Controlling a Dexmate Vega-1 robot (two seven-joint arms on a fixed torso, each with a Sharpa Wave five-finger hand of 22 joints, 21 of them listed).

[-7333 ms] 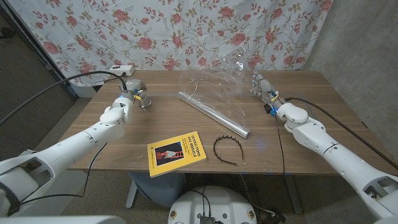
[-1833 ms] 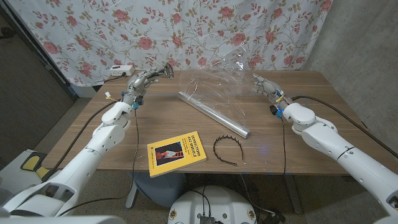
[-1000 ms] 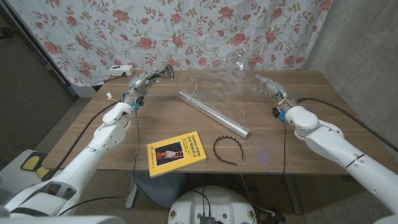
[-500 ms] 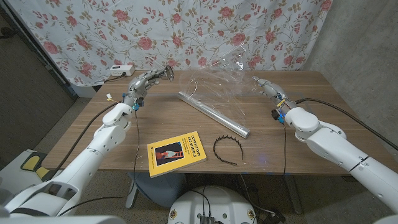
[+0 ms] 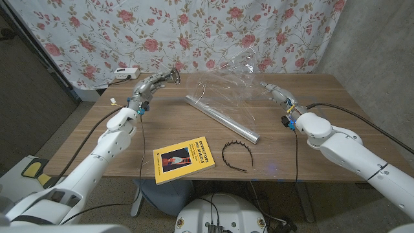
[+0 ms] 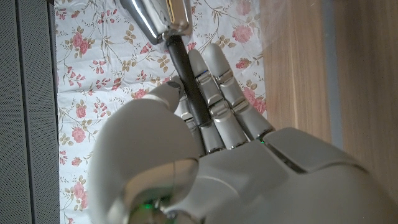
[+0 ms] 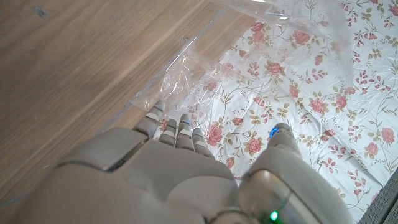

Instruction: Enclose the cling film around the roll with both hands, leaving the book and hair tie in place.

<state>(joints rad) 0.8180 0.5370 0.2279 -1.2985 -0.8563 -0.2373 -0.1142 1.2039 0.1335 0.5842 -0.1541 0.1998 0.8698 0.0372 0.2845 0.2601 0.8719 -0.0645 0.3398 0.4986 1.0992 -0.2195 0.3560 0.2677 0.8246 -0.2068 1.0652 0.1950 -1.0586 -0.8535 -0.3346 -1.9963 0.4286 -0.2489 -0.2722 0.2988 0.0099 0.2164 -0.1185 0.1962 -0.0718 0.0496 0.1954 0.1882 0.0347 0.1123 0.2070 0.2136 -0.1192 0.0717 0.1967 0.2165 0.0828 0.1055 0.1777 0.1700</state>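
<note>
Film is the weak point in the head view: the cling film [image 5: 229,77] stands up loose and crumpled off the roll [image 5: 222,118], which lies slantwise at the middle of the table [image 5: 310,155], one end toward the far edge and the other toward the near edge. The book [image 5: 184,159] sits at the near edge and the hair tie [image 5: 236,154] just beside it, close to the roll's near end. The right hand [image 5: 274,92] reaches toward the film's right border near the far right corner, fingers extended and close together, with nothing visibly in them. The left hand [image 5: 155,81] is lifted over the far left part of the table, close to the film's left edge, and appears to grip a metal tool [image 5: 173,77]. My worry is that a sweep along the roll would push its near end into the hair tie.

From the left wrist, the left hand [image 6: 205,124] has its fingers [image 6: 217,87] laid together along the dark shaft of the metal tool [image 6: 158,15]. While that hand is occupied, it likely cannot take its side of the film, so the sheet could fold unevenly.

From the right wrist, the right hand [image 7: 168,168] shows fingers [image 7: 180,130] side by side, tips just short of the cling film [image 7: 205,68]; contact cannot be told. A one-sided grab may bunch or tear it.
</note>
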